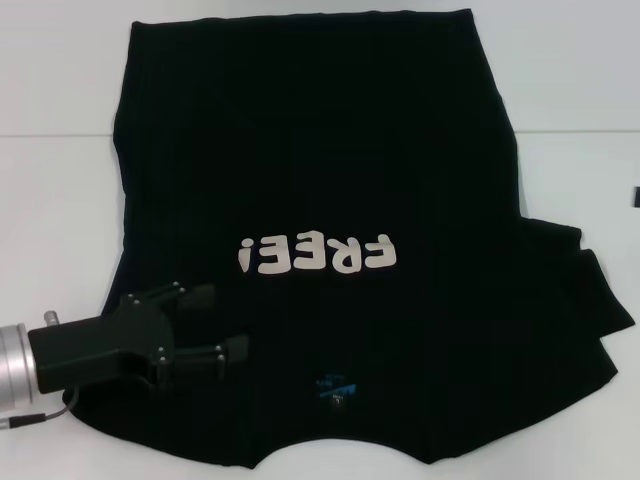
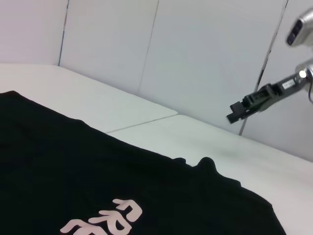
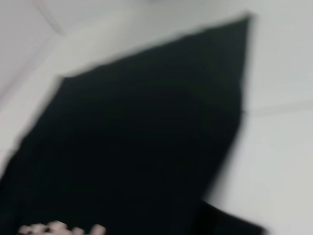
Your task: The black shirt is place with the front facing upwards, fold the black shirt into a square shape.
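Black cotton-like short-sleeved shirt (image 1: 320, 180) lies spread flat on the white table (image 1: 50, 200), with the front side up. It covers most of the middle of the table in the head view. The off-white "FREE!" lettering (image 1: 318, 255) is across its middle and reads upside down from the head camera. The small blue neck label (image 1: 332, 386) is at the near edge, so the collar points toward the robot and the hem lies at the far side. On the robot's right the sleeve (image 1: 585, 300) sticks out and has some folds in it. On the robot's left the edge of the shirt is straight as far as the sleeve, which sticks out at the near left under the left gripper.

The left gripper (image 1: 225, 322), black and hard on a silver wrist, is at the near left corner of the shirt, over the cloth, with its fingers pointing toward the lettering. Its jaws stand apart with an empty gap between them and hold nothing. I cannot tell if the fingers touch the cloth or are just above it.

The right gripper (image 2: 236, 111) shows only in the left wrist view, far off, raised above the table beyond the far edge of the shirt. Whether its jaws are open I cannot tell.
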You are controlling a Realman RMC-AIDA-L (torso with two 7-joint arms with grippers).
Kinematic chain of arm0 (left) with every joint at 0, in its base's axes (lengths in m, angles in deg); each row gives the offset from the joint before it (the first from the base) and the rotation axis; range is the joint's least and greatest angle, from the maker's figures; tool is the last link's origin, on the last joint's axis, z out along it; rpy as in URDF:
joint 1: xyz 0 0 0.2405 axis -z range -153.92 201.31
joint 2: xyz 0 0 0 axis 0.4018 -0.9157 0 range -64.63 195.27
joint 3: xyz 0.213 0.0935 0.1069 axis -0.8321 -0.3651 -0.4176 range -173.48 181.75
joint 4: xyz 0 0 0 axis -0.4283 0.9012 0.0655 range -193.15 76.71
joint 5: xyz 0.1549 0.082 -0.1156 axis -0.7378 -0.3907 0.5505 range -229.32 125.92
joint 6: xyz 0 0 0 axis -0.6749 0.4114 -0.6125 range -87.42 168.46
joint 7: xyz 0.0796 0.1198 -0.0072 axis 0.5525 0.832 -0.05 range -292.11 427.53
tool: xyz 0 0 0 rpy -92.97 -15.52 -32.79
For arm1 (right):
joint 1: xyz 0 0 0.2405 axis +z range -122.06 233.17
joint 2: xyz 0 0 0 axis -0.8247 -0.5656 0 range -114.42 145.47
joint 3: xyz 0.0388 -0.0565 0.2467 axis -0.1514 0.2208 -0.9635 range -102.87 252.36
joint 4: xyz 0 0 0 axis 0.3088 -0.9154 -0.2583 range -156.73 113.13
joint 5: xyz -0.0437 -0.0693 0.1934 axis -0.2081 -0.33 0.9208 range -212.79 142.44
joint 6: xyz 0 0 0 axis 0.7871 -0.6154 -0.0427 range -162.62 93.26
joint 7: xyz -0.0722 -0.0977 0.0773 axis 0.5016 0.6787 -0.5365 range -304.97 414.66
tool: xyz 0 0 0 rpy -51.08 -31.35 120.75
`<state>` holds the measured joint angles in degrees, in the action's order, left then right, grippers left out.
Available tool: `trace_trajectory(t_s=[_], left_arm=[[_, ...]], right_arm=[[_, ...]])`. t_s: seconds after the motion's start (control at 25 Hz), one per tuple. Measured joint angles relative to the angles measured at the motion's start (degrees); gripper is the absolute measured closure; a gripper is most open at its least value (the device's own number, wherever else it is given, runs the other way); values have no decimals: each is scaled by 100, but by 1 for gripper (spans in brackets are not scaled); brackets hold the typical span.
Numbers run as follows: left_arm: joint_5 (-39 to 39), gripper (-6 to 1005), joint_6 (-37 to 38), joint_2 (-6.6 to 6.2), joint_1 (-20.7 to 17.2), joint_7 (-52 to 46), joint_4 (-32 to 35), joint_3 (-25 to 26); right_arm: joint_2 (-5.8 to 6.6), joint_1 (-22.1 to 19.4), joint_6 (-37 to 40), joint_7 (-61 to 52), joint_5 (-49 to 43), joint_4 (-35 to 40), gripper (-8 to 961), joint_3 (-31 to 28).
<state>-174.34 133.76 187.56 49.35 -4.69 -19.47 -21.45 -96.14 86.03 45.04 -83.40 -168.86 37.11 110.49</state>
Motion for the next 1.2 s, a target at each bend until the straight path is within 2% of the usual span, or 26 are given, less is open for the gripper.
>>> trace_trajectory(t_s=[0.08,0.2,0.28,0.44,0.72,1.2], left_arm=[[1,90,1,8,-49,97,5,2],[3,95,22,14,-73,161,-20,3],[4,95,37,17,-84,175,-33,1],[5,95,43,31,-109,181,-40,1],[22,95,15,76,-153,190,-44,1],[22,95,-10,99,-175,196,-43,54]], right_arm=[[50,286,260,-369,-820,102,34,-198],[-12,637,403,-569,-1795,161,36,-358],[-77,753,369,-621,-2088,86,37,-330],[-151,901,6,-594,-2156,-340,45,-151],[-130,1167,-696,-590,-2150,-1190,60,135],[-218,1376,-1276,-525,-2147,-1855,86,473]])
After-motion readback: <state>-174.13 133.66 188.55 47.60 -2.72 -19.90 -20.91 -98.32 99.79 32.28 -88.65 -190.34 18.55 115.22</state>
